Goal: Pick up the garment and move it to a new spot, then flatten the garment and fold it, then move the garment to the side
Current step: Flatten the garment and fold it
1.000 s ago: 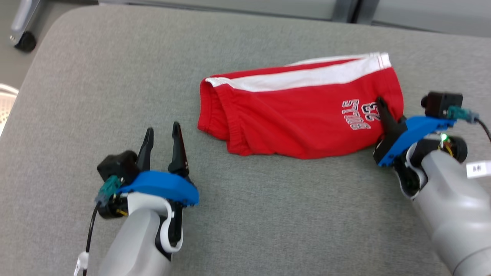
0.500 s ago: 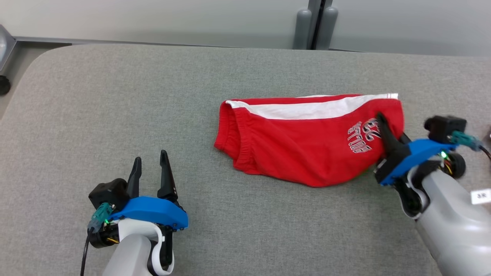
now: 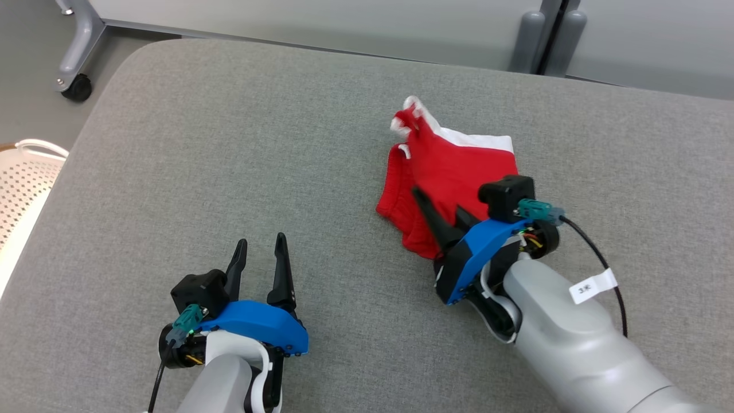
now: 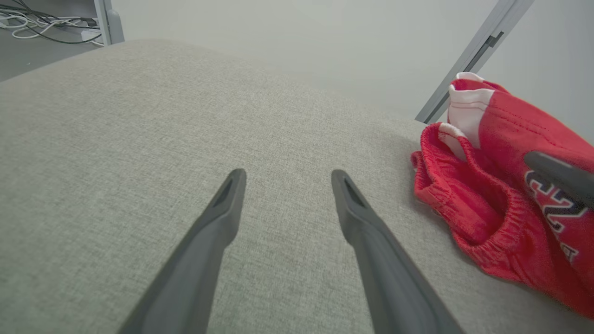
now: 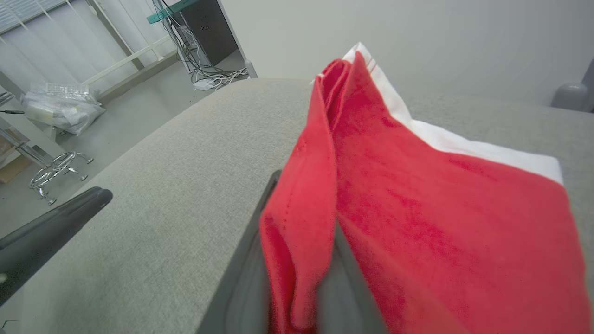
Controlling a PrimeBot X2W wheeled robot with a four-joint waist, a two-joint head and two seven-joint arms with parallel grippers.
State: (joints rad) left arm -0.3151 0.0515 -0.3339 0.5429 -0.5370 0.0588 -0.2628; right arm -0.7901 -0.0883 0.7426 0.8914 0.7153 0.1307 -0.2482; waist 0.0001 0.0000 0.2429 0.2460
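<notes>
Leftmost, a white perforated basket [image 3: 23,172] pokes in beside the grey padded table [image 3: 229,132], and a caster wheel [image 3: 76,89] stands on the floor beyond the table's far corner. Next, the left gripper [image 3: 261,252] is near the front edge over bare cloth, its two dark fingers spread wide with nothing between them. Right of centre, the red shorts [image 3: 453,166] lie bunched on the table, with the white stripe along the far side, the elastic waistband facing left and one corner peaked up. The right gripper [image 3: 438,203] is at their near edge, its fingers pinching a fold of the red fabric.
</notes>
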